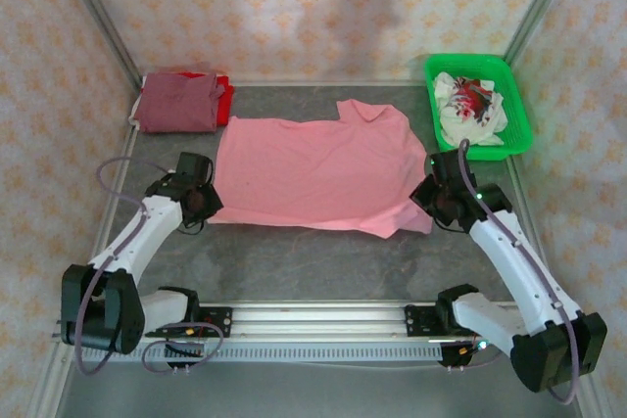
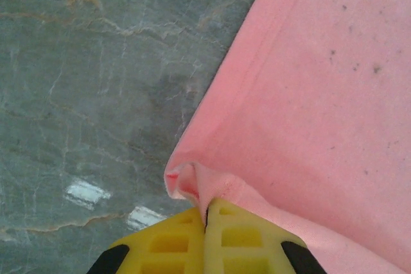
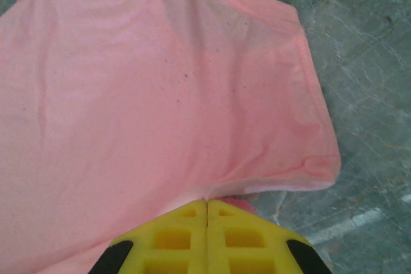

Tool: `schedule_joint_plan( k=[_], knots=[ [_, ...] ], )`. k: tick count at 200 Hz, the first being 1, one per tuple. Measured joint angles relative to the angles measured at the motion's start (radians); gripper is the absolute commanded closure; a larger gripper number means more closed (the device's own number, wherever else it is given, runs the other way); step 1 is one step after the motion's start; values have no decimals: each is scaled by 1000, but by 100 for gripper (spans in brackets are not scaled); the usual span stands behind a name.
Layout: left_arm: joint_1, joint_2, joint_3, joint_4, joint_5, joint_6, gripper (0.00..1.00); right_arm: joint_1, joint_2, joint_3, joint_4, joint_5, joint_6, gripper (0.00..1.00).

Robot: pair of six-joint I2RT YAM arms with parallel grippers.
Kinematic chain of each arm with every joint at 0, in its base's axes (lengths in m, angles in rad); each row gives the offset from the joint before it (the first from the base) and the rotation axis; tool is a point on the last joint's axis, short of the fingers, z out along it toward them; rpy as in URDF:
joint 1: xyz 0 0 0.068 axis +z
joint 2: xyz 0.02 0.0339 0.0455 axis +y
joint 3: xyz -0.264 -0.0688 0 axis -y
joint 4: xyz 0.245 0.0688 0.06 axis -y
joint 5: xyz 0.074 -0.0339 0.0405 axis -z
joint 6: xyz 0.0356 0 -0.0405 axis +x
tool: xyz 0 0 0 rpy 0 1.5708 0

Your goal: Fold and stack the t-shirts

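Left wrist view first, and we see the left gripper (image 2: 206,213) with its yellow pads pressed flat together, pinching a puckered corner of the salmon-pink t-shirt (image 2: 308,107). The cloth bunches into a small fold right at the tips and runs away up and to the right over the grey marbled table (image 2: 96,62). Over to the right wrist view, and we find the right gripper (image 3: 207,205) just the same, pads closed with no gap, biting the shirt's edge just beside a short sleeve whose hemmed cuff lies flat on the table. Pulling back to the top view, we have the pink shirt spread across the middle of the table, collar toward the far right, the left gripper at its near left corner and the right gripper at its near right corner. Far left, a folded maroon t-shirt (image 1: 178,102) sits with a red t-shirt (image 1: 226,97) peeking out along its right edge. Far right, a green basket (image 1: 516,105) holds crumpled white and red cloth (image 1: 470,105).
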Motion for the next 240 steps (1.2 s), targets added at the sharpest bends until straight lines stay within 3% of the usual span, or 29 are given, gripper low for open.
schedule_joint_plan(
  k=[62, 188, 240],
  knots=[
    [0, 129, 107, 13, -16, 54, 100, -69, 68, 38, 67, -5, -46, 100],
    [0, 277, 201, 17, -65, 90, 100, -95, 168, 47, 187, -19, -70, 100],
    [0, 414, 309, 26, -96, 110, 100, -95, 264, 90, 257, -19, -69, 100]
  ],
)
